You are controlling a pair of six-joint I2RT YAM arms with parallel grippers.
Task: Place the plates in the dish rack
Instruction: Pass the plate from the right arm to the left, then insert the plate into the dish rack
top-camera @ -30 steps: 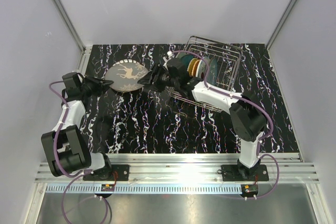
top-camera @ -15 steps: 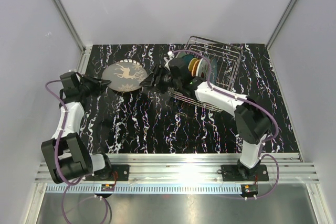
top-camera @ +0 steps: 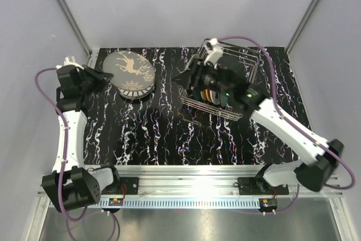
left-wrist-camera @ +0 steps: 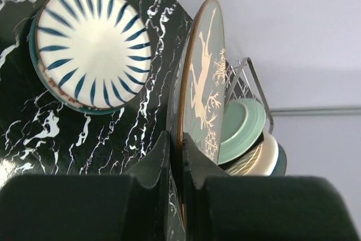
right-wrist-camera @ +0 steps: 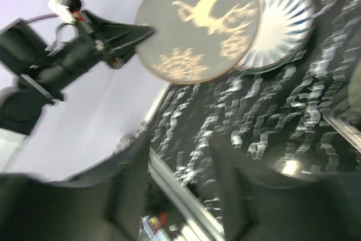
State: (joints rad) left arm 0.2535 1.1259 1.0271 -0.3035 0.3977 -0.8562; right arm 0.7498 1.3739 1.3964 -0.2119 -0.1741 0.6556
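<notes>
While the left jaws grip the deer plate (top-camera: 131, 70) by its rim, it hangs over a striped plate (left-wrist-camera: 84, 46) at far left. The right jaws stand open, empty, at the left end of the dish rack (top-camera: 252, 66), which holds other plates (top-camera: 211, 95).

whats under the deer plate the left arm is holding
The deer plate, pinched at its rim by the left gripper, hangs over a stack on the table. A white blue-rayed plate tops it, a teal rim below. Plates deeper down are covered.
</notes>
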